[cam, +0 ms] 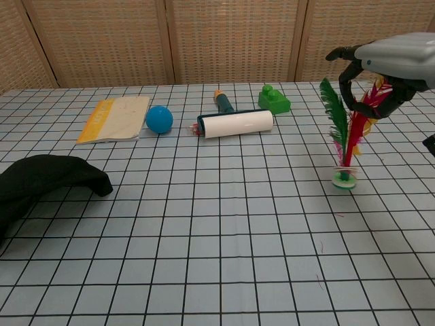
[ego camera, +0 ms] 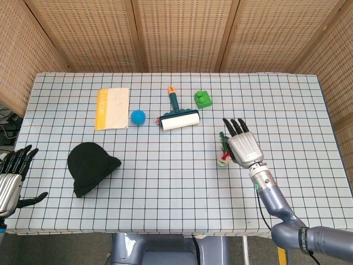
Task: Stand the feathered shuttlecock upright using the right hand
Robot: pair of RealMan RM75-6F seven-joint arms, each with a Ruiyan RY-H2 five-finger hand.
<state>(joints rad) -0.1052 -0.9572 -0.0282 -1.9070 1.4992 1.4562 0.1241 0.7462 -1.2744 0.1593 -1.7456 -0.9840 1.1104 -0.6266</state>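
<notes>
The feathered shuttlecock (cam: 348, 146) stands nearly upright on the checked cloth at the right, with its green and white base (cam: 344, 180) down on the table and its red, yellow and green feathers pointing up. My right hand (cam: 382, 62) is above it and grips the feather tips between its curled fingers. From the head view the right hand (ego camera: 243, 147) covers most of the feathers, and only the shuttlecock's base and a green feather (ego camera: 223, 156) show at its left side. My left hand (ego camera: 11, 178) hangs off the table's left edge, fingers apart, holding nothing.
A lint roller (ego camera: 177, 117), a green block (ego camera: 202, 99) and a blue ball (ego camera: 138, 116) lie at the back middle. A yellow-edged booklet (ego camera: 112, 107) is at the back left, and a black hat (ego camera: 90, 166) lies front left.
</notes>
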